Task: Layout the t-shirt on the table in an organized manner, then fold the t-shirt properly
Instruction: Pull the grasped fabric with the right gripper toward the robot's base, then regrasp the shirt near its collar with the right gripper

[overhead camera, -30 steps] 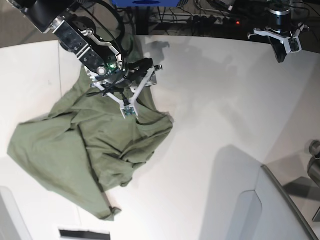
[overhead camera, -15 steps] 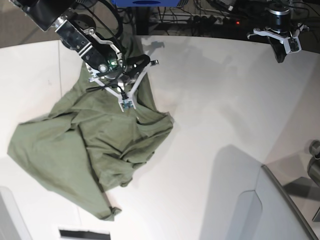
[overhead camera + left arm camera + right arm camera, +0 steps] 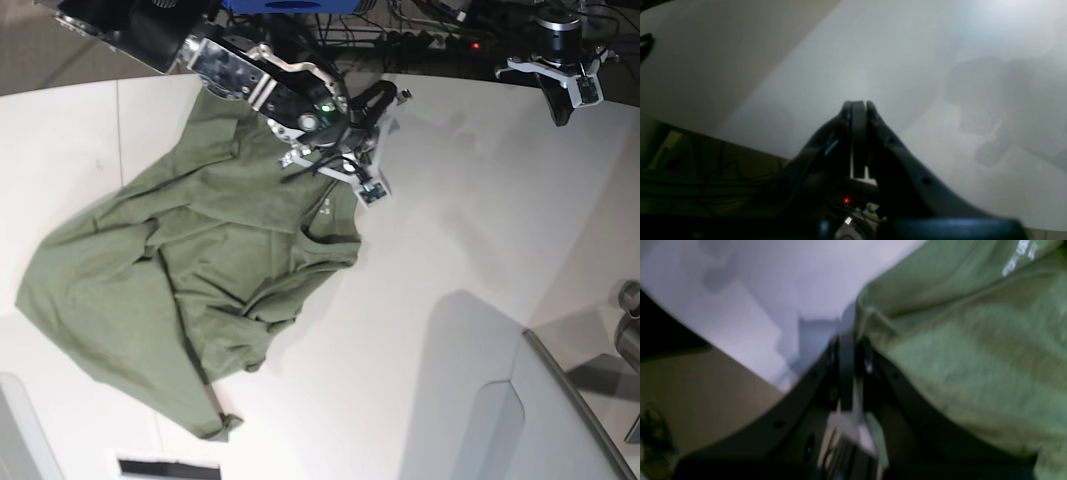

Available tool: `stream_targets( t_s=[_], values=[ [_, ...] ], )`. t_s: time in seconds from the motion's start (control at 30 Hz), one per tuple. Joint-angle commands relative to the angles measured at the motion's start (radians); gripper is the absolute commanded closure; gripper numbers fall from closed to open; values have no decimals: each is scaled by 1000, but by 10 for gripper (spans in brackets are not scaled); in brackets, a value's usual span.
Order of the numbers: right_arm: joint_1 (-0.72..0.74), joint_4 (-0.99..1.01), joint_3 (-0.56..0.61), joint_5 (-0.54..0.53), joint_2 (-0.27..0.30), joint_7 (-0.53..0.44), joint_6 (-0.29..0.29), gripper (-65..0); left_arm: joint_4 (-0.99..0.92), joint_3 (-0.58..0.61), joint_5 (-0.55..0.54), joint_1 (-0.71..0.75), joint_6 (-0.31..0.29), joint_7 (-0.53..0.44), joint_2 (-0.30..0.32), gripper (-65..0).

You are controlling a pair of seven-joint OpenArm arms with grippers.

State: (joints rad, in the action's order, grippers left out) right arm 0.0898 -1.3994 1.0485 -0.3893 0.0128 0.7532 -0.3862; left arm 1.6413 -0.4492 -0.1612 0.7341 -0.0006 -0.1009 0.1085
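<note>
One t-shirt (image 3: 170, 280) — olive green, the only garment — lies on one white table (image 3: 450, 230). Two robot arms are in view, each with one gripper: the right gripper (image 3: 385, 140) and the left gripper (image 3: 560, 105) — two grippers in all.

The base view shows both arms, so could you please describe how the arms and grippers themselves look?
The right gripper has white skeletal finger frames with black pads, a small green light on its body and thin black cables; its arm is black with silver metal segments. The left gripper is likewise white-framed, below a black and silver cylindrical wrist.
</note>
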Motion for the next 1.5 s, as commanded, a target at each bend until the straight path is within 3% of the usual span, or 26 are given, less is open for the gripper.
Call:
stream_targets(
  t_s=[0.0,0.13,0.23,0.47,0.57,0.63,0.73,0.8,0.93,1.03,1.13,1.27,1.47],
  values=[
    [23,21,5,-3,-15,-5,0,0,14,-6,-2,12,4,-24,9,0],
    [67,174,14,-3,-81,-8,11,0,12,-6,-2,12,4,-24,9,0],
    [83,251,40,0,-124,-7,74,0,12,-6,-2,-5,4,-23,9,0],
    [107,254,100,-3,-132,-1,82,-27,12,-6,-2,-8,4,-23,9,0],
    [120,160,97,-1,-116,39,82,-137,12,-6,-2,-8,4,-23,9,0],
    [124,50,97,2,-76,71,82,-204,0,-6,-2,-8,4,-23,9,0],
    [150,-111,86,2,-17,82,82,-264,-23,-6,-2,-17,4,-23,9,0],
    [161,-166,14,2,17,82,82,-272,-37,-6,-2,-21,4,-23,9,0],
    [166,-128,-244,2,42,55,85,-248,-51,-6,-2,-21,4,-26,9,0],
    [209,-16,-388,2,39,16,86,-111,-49,-6,-2,-21,4,-26,9,0],
    [287,157,-402,-1,32,9,117,0,-45,-6,-2,-21,4,-24,7,0],
    [339,345,-405,3,-12,-39,223,0,-43,-6,-2,-26,4,-24,4,0],
    [425,616,-403,3,-76,-149,226,0,-43,-6,-2,-23,4,-23,6,0]
  ],
)
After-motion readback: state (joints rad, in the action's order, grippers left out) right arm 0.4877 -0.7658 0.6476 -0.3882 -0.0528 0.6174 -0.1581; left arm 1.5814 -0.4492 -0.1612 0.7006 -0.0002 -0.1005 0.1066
